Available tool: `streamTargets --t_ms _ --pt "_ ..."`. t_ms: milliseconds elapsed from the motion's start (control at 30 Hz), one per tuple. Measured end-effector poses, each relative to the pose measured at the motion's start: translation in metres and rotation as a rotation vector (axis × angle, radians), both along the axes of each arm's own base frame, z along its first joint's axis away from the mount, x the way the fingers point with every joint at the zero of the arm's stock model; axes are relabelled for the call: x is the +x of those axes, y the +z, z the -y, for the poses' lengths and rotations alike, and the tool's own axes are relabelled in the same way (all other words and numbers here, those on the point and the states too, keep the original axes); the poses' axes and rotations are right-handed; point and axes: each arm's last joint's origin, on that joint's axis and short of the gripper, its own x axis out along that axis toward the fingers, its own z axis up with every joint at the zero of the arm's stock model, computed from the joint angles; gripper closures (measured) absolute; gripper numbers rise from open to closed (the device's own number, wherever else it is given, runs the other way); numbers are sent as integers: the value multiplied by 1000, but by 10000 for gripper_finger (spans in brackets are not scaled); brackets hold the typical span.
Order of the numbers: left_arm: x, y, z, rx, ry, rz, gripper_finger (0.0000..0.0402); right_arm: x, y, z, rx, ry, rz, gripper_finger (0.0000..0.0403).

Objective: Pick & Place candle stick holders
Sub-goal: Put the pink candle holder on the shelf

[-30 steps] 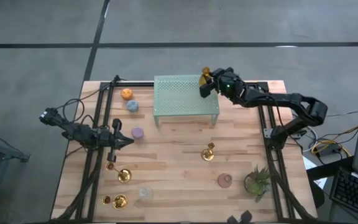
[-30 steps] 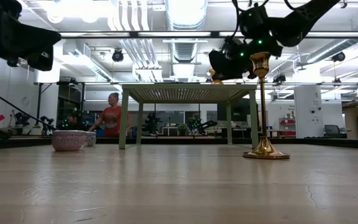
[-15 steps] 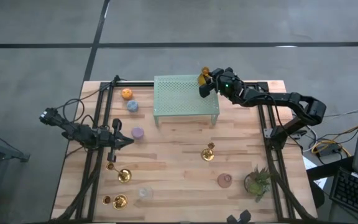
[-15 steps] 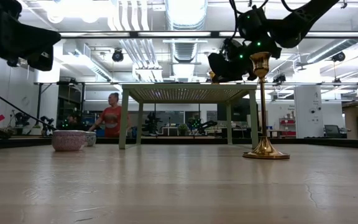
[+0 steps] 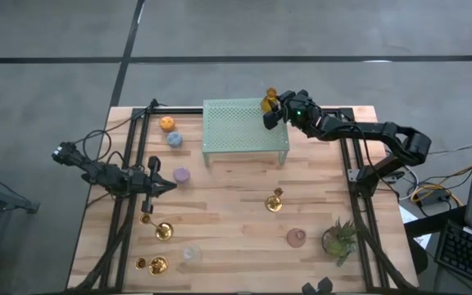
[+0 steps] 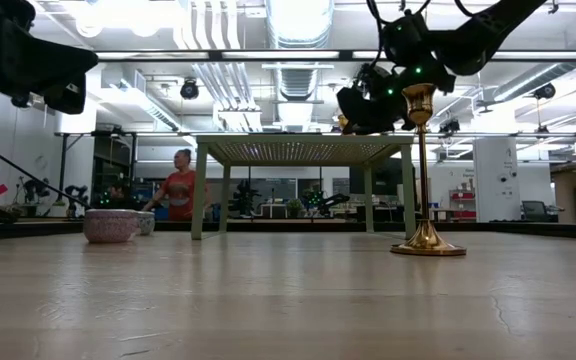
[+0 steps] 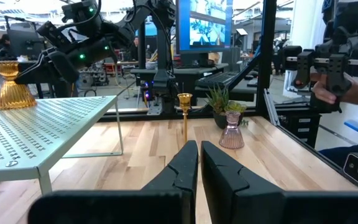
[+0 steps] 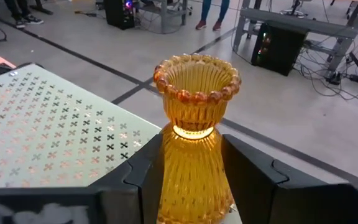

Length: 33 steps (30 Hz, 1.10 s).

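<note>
An amber ribbed candle stick holder (image 8: 194, 143) stands upright on the far right corner of the pale green mesh rack (image 5: 244, 127); it also shows in the high view (image 5: 269, 102). My right gripper (image 8: 194, 186) reaches to it from the table's right side, with one finger on either side of its lower body. My left gripper (image 5: 170, 185) waits shut and level over the table's left part, holding nothing. Other holders stand on the table: orange (image 5: 167, 124), blue (image 5: 174, 139), purple (image 5: 182, 174), pink (image 5: 296, 238), clear (image 5: 192, 254) and gold stemmed ones (image 5: 275, 199) (image 5: 162, 231). My right gripper has its fingers (image 8: 148, 168) close beside the amber holder's lower body (image 8: 191, 180), coming nearly level from the table's right. Whether they touch it I cannot tell. The holder stands upright with its base on the rack's top.
A small green potted plant (image 5: 340, 238) stands at the near right. Black frame rails (image 5: 129, 188) run along the table's left and right sides. A bare stretch of wood lies in the middle, in front of the rack. A person (image 6: 178, 190) stands in the room beyond.
</note>
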Motion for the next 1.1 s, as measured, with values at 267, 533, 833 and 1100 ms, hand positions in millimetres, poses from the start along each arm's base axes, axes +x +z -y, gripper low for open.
streamTargets --t_ms 267,533,833,1100 --pt "0 0 0 0 0 1 376 -5 10 -3 -14 2 20 202" --pt "0 0 0 0 0 1 376 -17 27 -14 -3 25 25 180" --pt "0 0 0 0 -1 0 376 -26 45 -54 -1 149 -32 180" --pt "0 0 0 0 -1 1 376 -33 63 -100 -16 311 -18 182"
